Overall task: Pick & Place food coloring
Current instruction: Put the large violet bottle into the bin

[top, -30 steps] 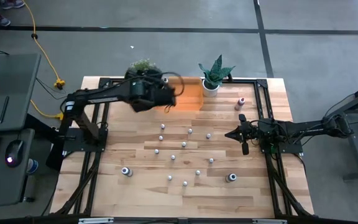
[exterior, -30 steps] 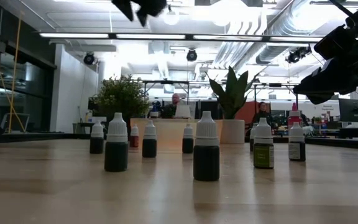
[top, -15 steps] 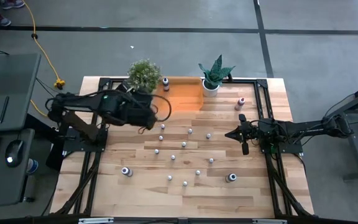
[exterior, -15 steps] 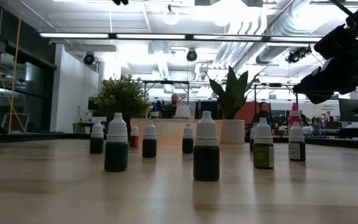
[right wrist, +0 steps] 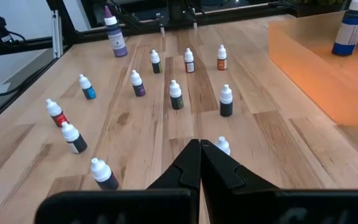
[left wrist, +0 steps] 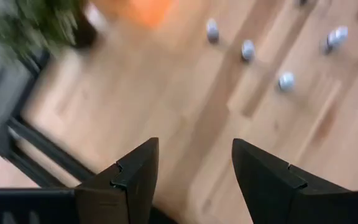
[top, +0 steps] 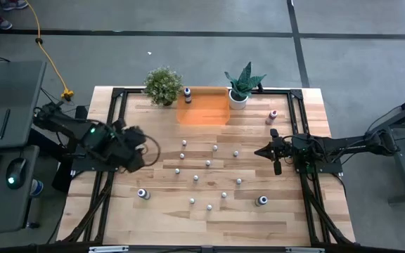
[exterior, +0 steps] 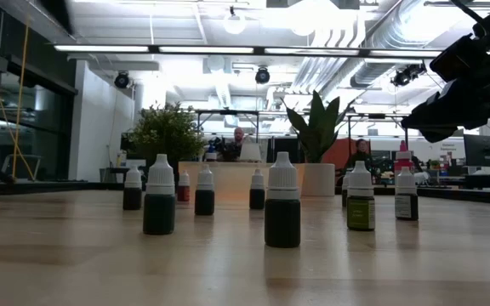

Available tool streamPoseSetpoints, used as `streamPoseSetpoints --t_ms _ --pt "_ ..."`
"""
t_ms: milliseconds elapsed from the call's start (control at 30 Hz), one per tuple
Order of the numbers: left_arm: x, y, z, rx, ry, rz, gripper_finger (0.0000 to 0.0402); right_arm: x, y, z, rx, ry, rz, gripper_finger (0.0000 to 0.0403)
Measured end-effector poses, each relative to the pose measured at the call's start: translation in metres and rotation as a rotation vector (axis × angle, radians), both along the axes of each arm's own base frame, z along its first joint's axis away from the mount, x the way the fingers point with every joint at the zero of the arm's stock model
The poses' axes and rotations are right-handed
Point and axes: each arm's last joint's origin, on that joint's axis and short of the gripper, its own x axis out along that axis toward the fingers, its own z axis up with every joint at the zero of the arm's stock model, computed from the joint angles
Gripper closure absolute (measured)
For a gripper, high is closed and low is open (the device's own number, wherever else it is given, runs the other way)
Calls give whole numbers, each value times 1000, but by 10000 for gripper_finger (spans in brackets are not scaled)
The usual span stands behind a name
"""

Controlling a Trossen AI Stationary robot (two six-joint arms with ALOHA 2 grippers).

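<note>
Overhead, a wooden table (top: 153, 225) fills the scene, with a dark arm at each side. At the far edge stand a bushy plant (top: 163, 85) and a spiky-leaved plant (top: 243, 83) in a white pot, with an orange mat (top: 204, 109) between them. One food coloring bottle with a blue body (top: 187, 93) stands at the mat's far left corner.

The left gripper (top: 140, 149) hangs over the table's left side, its fingers (left wrist: 135, 177) partly open with nothing between them. The nearest bottles lie to its right, well apart from it.

The right gripper (top: 275, 163) sits over the right side, its fingers pressed together and empty. A small bottle (right wrist: 222, 146) stands just beyond its fingertips.

The rest of the food coloring bottles (top: 195, 178), mostly white-capped, stand scattered across the middle of the table between the two arms. Two larger bottles (top: 143, 194) stand toward the near side, and a pink bottle (top: 273, 116) stands near the far right.
</note>
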Motion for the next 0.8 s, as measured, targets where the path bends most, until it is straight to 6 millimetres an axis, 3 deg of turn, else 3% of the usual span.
streamPoseSetpoints --t_ms 167,333,500,800 --pt "-21 -10 -21 -148 42 5 204 0 0 0 0 0 0 402" --pt "-28 -17 -34 -309 41 -66 204 0 0 0 0 1 0 402" --pt "-29 -19 -46 -398 33 -177 204 0 0 0 0 0 0 402" --pt "-11 -24 -55 -343 -127 -297 204 0 0 0 0 0 0 402"
